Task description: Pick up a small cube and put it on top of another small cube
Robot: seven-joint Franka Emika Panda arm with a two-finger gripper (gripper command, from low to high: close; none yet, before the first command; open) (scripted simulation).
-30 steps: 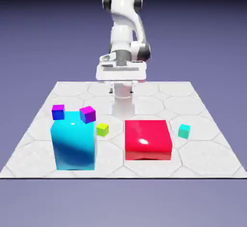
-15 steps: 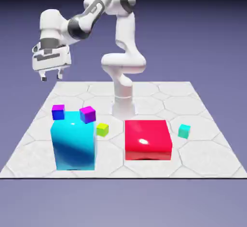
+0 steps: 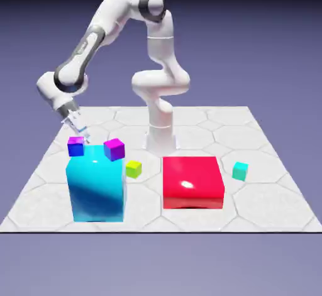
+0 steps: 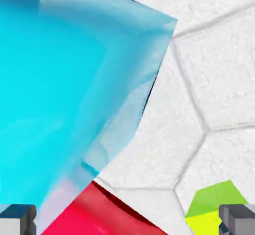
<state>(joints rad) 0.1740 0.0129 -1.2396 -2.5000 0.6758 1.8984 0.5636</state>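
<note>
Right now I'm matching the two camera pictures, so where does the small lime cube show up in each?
Exterior view: lime cube just left of center, below mid-height.
Hand view: bottom right corner, partly hidden.
Shared landmark: the big cyan block.

One block [image 3: 192, 181] lies between another block [image 3: 97, 185] and a small cube [image 3: 240, 171].

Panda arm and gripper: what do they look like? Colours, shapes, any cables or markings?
The arm has glossy white, rounded segments with dark grey bands at the joints. The gripper has two small, blocky grey fingertips. No loose cables show; markings are too small to make out.
</note>
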